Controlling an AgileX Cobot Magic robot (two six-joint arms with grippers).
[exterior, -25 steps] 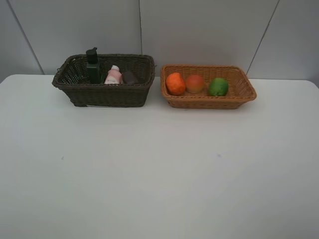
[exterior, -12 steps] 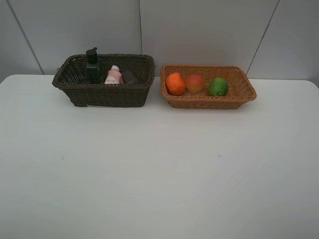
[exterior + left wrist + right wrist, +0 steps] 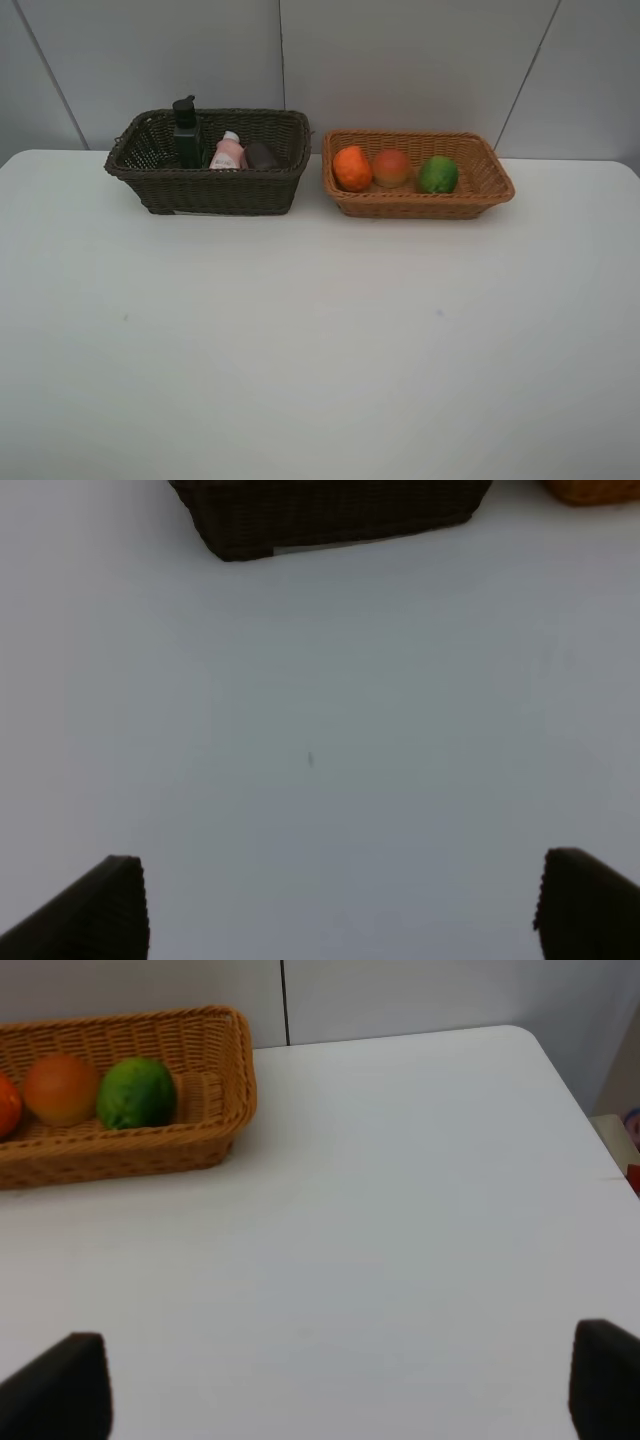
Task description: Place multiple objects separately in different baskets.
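Only the left tool has moved since the earlier frame. On the desk (image 3: 320, 340), the dark basket (image 3: 215, 185) holds a green bottle (image 3: 186, 135), pink bottle (image 3: 229, 152) and cup (image 3: 261, 155). The tan basket (image 3: 480, 180) holds an orange (image 3: 352, 167), peach (image 3: 391, 167) and lime (image 3: 437, 174). The left tool (image 3: 340, 905) and right tool (image 3: 340, 1390) gape empty.

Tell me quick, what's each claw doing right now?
Left claw: open, holding nothing, over bare table.
Right claw: open, holding nothing, over bare table.
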